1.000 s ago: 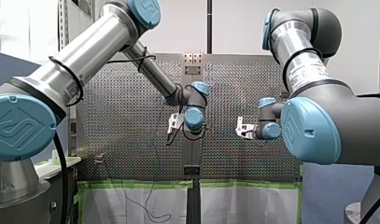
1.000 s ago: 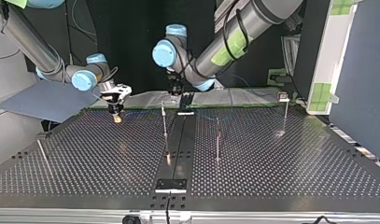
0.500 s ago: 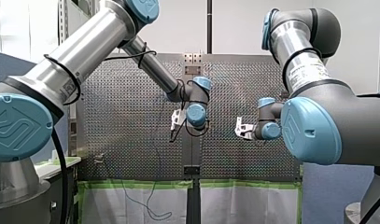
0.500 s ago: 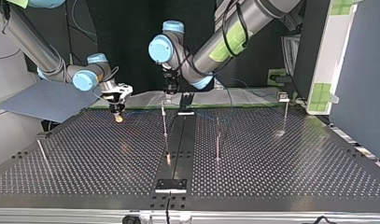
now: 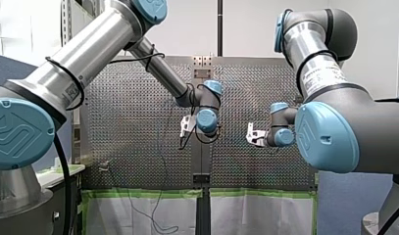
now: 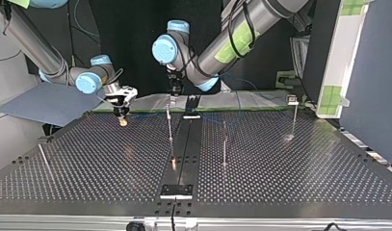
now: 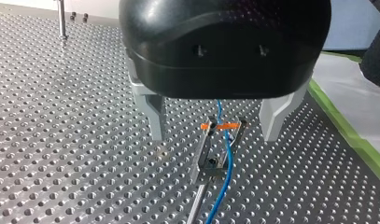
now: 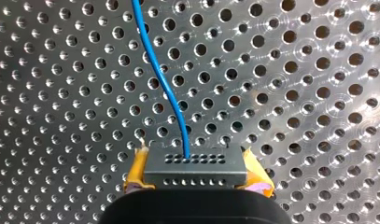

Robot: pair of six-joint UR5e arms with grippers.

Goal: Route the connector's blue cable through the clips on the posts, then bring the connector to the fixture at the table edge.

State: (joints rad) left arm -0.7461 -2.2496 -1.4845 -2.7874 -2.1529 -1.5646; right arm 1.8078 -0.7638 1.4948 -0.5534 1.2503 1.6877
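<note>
Although the blue cable already lies between the prongs of the clip atop the middle post, some of the task looks to be ahead; the cable already runs to the post right of the middle one too, and the two other posts beyond and beside the middle post show no cable that I can make out, the line being too thin to follow further in the top view; my left gripper hangs right over the middle post with its fingers spread wide on either side of the clip, gripping nothing; my right gripper is clamped on the connector between yellow pads, the cable leaving the connector's face, and it hovers low over the table, well apart from the middle post toward the top view's left; a small plate at the table's edge, in line with the middle post, may be the fixture, and the connector is nowhere near it; the table is a dark perforated sheet with a solid strip running just beside the middle post; green tape and pale sheeting border the edge behind it, with dark panels and a grey-blue board around.
</note>
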